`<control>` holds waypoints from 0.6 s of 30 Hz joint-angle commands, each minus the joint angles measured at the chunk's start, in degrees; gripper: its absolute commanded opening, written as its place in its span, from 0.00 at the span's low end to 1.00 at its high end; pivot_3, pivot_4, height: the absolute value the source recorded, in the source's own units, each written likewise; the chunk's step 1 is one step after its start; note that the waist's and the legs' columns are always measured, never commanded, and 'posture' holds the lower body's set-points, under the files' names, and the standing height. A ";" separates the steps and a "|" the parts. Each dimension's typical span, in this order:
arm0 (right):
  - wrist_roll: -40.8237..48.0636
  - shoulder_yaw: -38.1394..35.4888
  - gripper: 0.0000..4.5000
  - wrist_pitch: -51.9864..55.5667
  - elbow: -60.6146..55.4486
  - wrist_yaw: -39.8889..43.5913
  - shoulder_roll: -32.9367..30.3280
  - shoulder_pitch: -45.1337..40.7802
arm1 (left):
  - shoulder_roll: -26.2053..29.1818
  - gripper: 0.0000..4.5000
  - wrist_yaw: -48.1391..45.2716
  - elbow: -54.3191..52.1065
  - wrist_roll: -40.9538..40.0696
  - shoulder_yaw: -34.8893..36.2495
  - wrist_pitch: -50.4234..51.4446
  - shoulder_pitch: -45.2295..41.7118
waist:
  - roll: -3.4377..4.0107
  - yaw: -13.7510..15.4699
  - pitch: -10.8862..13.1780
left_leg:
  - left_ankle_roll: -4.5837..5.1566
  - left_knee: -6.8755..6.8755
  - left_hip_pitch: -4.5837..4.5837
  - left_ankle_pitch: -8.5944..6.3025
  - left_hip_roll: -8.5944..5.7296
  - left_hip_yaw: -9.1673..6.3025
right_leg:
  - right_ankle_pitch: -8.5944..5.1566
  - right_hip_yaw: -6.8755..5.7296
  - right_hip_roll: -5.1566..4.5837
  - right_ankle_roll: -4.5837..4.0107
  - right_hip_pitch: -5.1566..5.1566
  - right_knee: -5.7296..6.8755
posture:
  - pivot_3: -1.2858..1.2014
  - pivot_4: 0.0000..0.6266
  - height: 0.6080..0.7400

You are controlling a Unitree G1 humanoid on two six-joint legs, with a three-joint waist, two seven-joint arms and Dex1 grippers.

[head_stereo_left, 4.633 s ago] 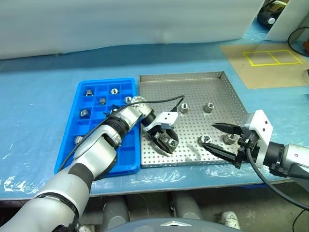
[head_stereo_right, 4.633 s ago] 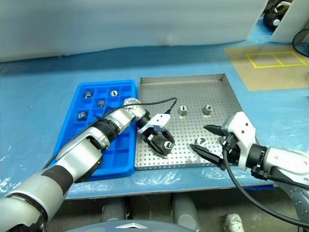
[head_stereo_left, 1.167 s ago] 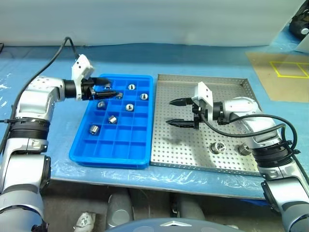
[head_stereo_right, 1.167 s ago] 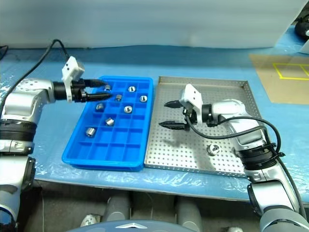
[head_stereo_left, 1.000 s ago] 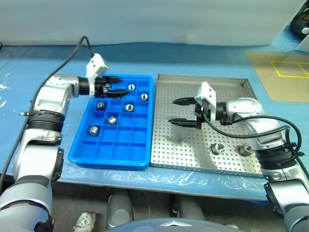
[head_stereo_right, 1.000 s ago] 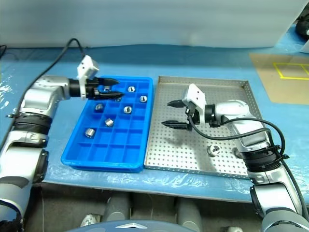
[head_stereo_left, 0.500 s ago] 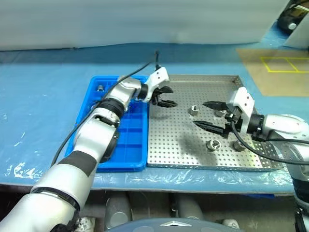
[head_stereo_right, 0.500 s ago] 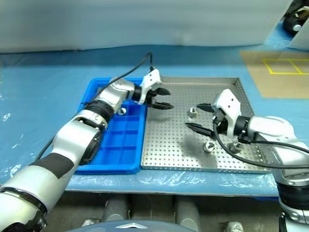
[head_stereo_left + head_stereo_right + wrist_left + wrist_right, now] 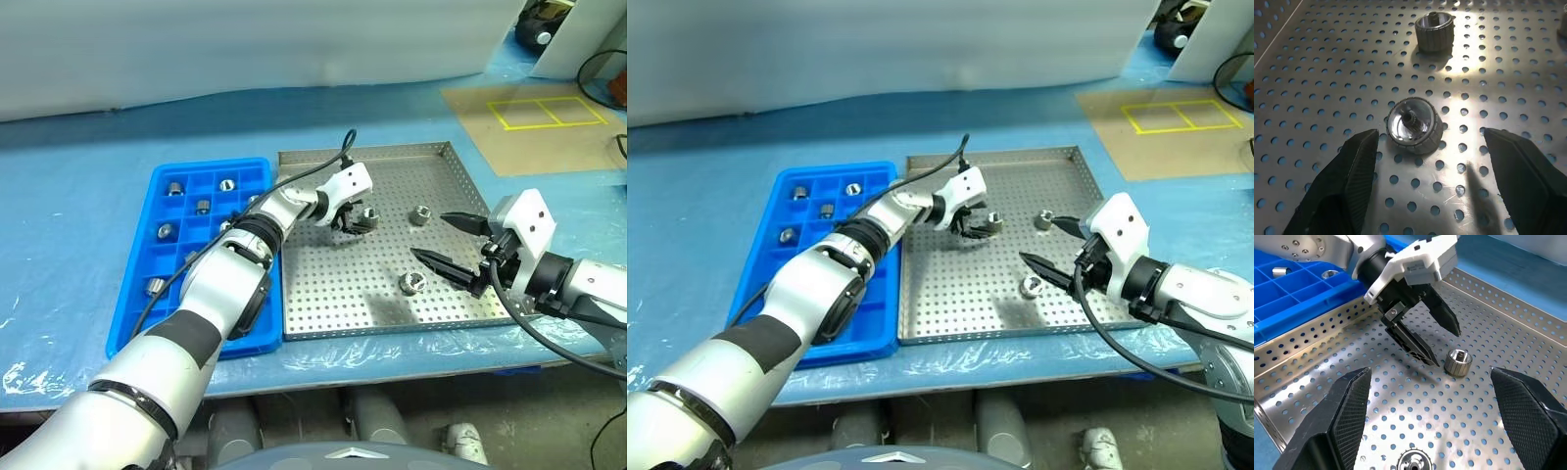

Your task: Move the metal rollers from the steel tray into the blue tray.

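Four rollers lie on the steel tray [image 9: 323, 294], one hidden behind my right claw. One roller [image 9: 369, 215] sits near the tray's middle toward 12 o'clock, and my left claw [image 9: 355, 223] is over it, fingers spread wide and gripping nothing; in the left wrist view that roller [image 9: 1414, 126] stands on its end between my fingertips [image 9: 1357, 152], touching neither. A second roller [image 9: 420, 214] lies at 3 o'clock from the first, a little apart. A third roller [image 9: 411, 284] lies nearer the tray's 6 o'clock edge.

My right claw [image 9: 453, 243] hovers over the tray's 3 o'clock side, partly open and empty, its two black fingers pointing toward the tray's middle, the lower one just beside the third roller.

The blue tray [image 9: 140, 305] lies just beside the steel tray at its 9 o'clock side, my left arm crossing over it. Several rollers [image 9: 202, 207] sit in its compartments toward 12 o'clock.
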 commanded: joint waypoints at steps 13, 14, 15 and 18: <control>4.27 -4.72 0.89 1.44 -6.92 -4.87 -0.16 5.81 | -4.14 0.81 13.35 0.20 2.60 3.96 2.68 3.56 | 0.02 -3.03 -0.01 | 0.18 -0.01 -0.13 -0.11 -0.04 0.02 | -0.02 -0.04 -0.05 0.03 0.04 -0.35 | 0.21 0.24 1.00; 4.32 -4.79 0.89 1.41 -6.99 -5.06 -0.21 6.07 | -4.25 0.81 13.96 0.21 2.76 4.09 2.87 3.76 | 0.02 -3.25 -0.01 | 0.20 -0.02 -0.15 -0.12 -0.04 0.02 | -0.02 -0.05 -0.05 0.03 0.05 -0.41 | 0.21 0.24 1.00; 4.47 -4.97 0.89 1.39 -7.09 -5.24 -0.25 6.38 | -4.36 0.81 14.85 0.22 3.01 4.21 3.03 3.94 | 0.05 -3.49 -0.03 | 0.22 -0.02 -0.16 -0.14 -0.04 0.01 | -0.01 -0.06 -0.04 0.04 0.07 -0.48 | 0.21 0.24 1.00; 4.60 -5.64 0.89 1.31 -7.30 -5.47 -0.54 7.23 | -4.70 0.81 17.80 0.31 3.21 5.01 3.96 4.33 | 0.09 -4.32 -0.05 | 0.38 -0.04 -0.16 -0.23 -0.10 0.01 | 0.03 -0.11 -0.12 0.11 0.25 -0.80 | 0.20 0.24 1.00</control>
